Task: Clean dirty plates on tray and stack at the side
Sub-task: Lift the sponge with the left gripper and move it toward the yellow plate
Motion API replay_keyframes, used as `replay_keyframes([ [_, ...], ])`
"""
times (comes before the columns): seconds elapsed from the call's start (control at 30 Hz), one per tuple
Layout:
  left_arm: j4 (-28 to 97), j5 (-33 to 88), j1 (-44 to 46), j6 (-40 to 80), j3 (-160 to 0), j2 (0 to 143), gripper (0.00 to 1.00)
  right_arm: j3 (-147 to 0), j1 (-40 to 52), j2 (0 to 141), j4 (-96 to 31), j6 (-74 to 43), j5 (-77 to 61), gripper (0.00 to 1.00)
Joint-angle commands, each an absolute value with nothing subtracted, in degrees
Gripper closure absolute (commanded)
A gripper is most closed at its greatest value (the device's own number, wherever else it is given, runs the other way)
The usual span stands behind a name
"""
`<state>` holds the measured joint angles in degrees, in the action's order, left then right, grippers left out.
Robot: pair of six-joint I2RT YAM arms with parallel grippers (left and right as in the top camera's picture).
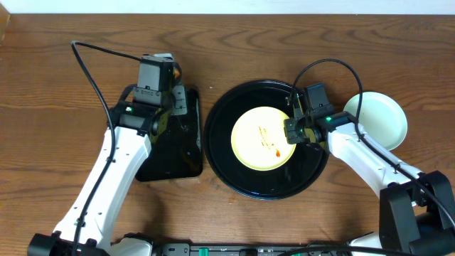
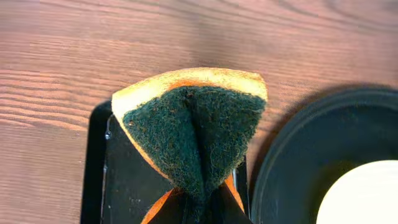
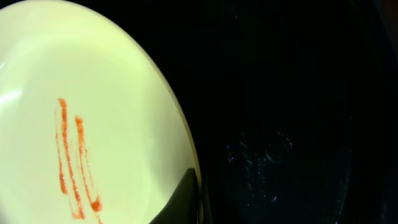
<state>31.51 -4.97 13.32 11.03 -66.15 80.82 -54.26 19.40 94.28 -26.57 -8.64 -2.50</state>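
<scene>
A pale yellow plate with reddish-orange sauce streaks lies in the middle of the round black tray. My right gripper is shut on the plate's right rim, one dark finger lying on the plate's upper face. A pale mint plate sits on the table to the right of the tray. My left gripper is shut on a folded green-and-orange sponge and hangs over the far end of the rectangular black tray. Only these two plates show.
The rectangular black tray lies just left of the round tray, their edges close together. Black cables run from both wrists. The wooden table's front edge holds the arm bases.
</scene>
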Motion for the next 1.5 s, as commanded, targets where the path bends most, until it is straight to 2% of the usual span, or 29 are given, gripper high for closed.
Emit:
replay_keyframes([
  [0.0, 30.79, -11.14, 14.96, 13.89, -67.42, 79.72, 0.93, -54.48, 19.16, 94.83, -26.59, -8.05, -1.5, 0.97],
  [0.8, 31.31, -11.22, 15.73, 13.89, -67.4, 80.47, 0.92, -54.46, 19.16, 94.83, -26.59, -8.05, -1.52, 0.97],
  [1.07, 37.74, -10.66, 15.73, 18.28, -67.37, 86.15, 0.92, -54.46, 19.16, 94.83, -26.59, -8.05, -1.52, 0.97],
  [1.2, 38.52, -5.34, 15.73, 18.31, -67.35, 90.65, 0.92, -54.46, 19.16, 94.83, -26.59, -8.05, -1.52, 0.97],
  [1.47, 38.96, -3.36, 15.73, 17.91, -67.35, 97.58, 0.92, -54.46, 19.16, 94.83, -26.61, -8.05, -1.54, 0.98],
])
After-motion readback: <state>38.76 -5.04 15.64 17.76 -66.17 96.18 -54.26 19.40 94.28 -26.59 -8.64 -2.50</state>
